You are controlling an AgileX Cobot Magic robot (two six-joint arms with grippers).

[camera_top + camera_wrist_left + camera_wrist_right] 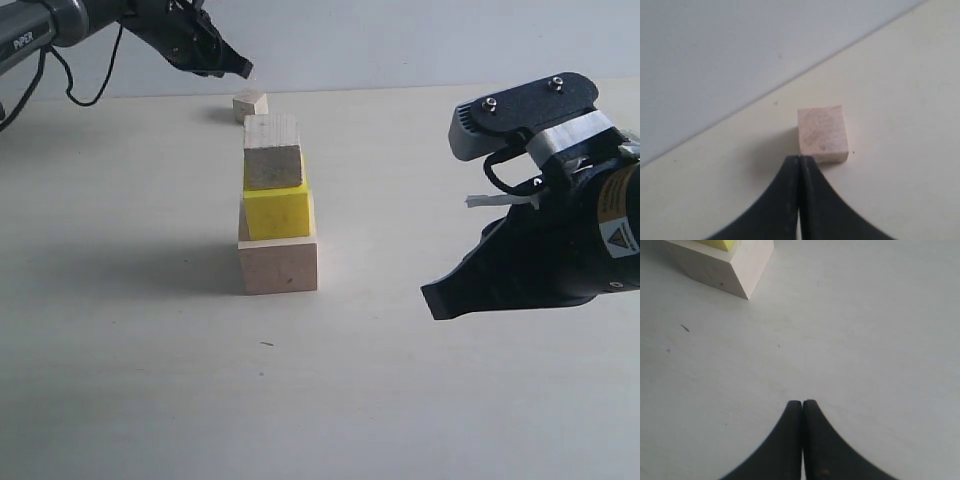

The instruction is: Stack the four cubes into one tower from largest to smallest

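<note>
A column of three cubes stands mid-table: a large pale wood cube [278, 263] at the bottom, a bright yellow cube [277, 209] on it, and a smaller pale wood cube [272, 152] on top. The smallest pale wood cube [250, 104] [822, 134] sits alone on the table behind the column. My left gripper [246, 68] [799, 159] hovers just above and beside that small cube, shut and empty. To the right of the column my right gripper [437, 300] [802, 403] is shut with nothing in it; its wrist view shows a corner of the large cube [730, 270].
The pale tabletop [150, 380] meets a white back wall [400, 40] close behind the small cube. A black cable [85, 85] hangs from the left arm at the far left.
</note>
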